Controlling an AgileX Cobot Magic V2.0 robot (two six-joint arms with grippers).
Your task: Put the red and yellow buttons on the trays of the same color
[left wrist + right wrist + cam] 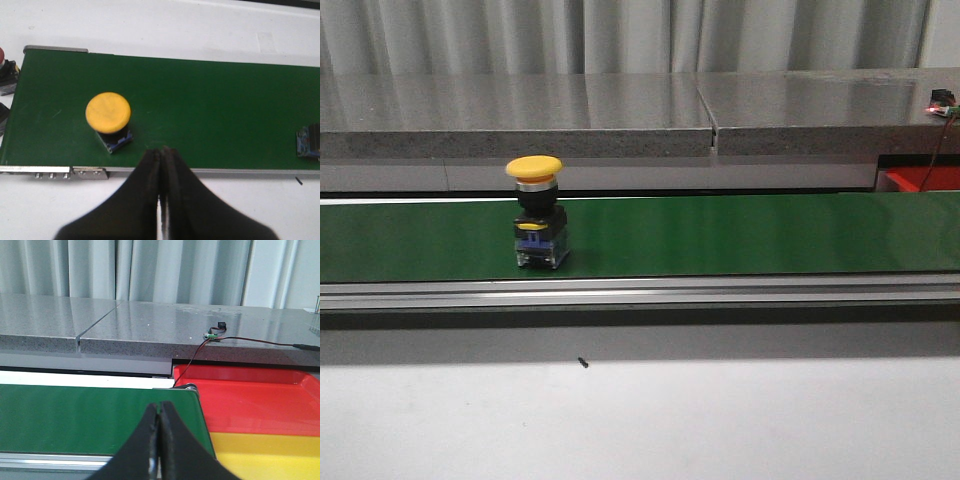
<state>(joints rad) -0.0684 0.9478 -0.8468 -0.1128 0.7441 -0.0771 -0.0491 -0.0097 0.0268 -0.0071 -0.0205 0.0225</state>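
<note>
Success means opening the pressed-shut left hand (pixel 160 152) wide, then straddling the upright yellow button (pixel 536 222) on the green belt's (pixel 740 235) left part, below its cap.

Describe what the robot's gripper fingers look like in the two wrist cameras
Both look alike: the left gripper and right gripper each have two matte black fingers, broad at the base and curving to narrow tips. No markings or cables show on them. The arms are out of view.
</note>
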